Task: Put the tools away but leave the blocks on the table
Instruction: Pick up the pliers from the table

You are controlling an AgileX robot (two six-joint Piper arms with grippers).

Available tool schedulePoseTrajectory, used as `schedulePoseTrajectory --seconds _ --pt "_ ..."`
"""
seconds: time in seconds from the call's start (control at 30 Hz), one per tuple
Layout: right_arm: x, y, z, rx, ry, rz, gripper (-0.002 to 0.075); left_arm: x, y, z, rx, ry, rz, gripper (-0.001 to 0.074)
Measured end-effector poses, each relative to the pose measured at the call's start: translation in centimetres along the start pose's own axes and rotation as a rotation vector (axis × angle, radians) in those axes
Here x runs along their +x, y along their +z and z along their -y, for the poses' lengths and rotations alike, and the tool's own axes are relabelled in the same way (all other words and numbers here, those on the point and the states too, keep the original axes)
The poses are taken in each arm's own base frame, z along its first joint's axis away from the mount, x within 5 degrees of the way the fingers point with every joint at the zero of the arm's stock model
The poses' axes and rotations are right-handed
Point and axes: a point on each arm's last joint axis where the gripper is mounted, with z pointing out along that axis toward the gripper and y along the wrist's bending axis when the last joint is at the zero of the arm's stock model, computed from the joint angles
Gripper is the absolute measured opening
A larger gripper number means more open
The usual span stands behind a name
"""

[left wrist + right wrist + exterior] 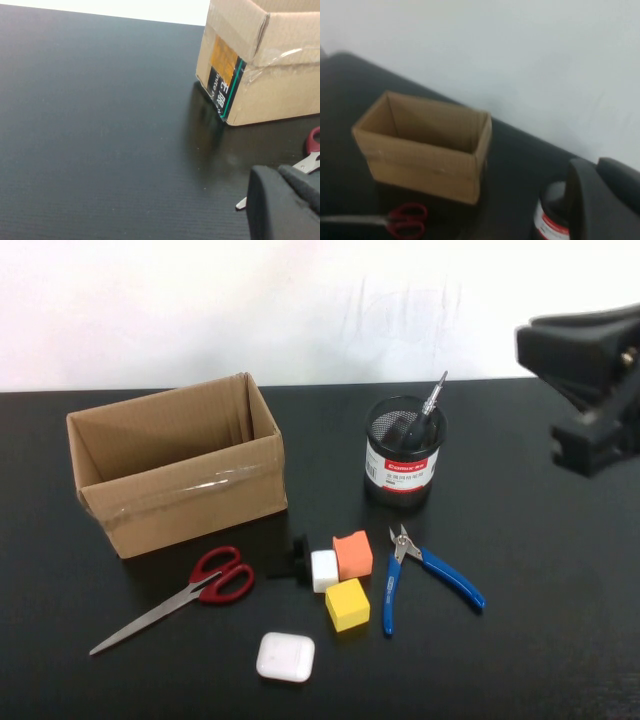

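Note:
Red-handled scissors (205,585) lie on the black table (560,640) in front of the box; their blade and a bit of red handle show in the left wrist view (311,161). Blue-handled pliers (430,575) lie right of the blocks. The black screwdriver (425,415) stands in the mesh pen holder (402,455). The orange block (353,554), white block (324,570) and yellow block (347,604) sit together. My right gripper (527,345) hangs shut and empty, high at the right, and also shows in its wrist view (607,195). My left gripper (295,195) is shut, low by the scissors' tip, out of the high view.
An open cardboard box (175,465) stands at the left, also in the left wrist view (260,60) and right wrist view (425,147). A white rounded case (285,657) lies at the front. A small black knobbed object (297,558) sits left of the white block.

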Motion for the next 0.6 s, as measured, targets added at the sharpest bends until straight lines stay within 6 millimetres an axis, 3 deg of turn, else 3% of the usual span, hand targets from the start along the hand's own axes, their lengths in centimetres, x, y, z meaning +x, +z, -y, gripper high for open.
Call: schedulePoseTrajectory --seconds 0.23,0.37,0.6 --pt "2.1 -2.9 0.1 0.017 -0.042 -0.016 -0.0009 0.0 0.0 0.0 0.0 0.0 0.0 -0.0004" --pt "5.2 -3.8 0.0 0.01 -0.029 -0.061 -0.0009 0.0 0.0 0.0 0.0 0.0 0.0 -0.0004" --pt "10.7 -3.2 -0.3 -0.006 0.005 -0.199 -0.0009 0.0 0.0 0.0 0.0 0.0 0.0 -0.0004"
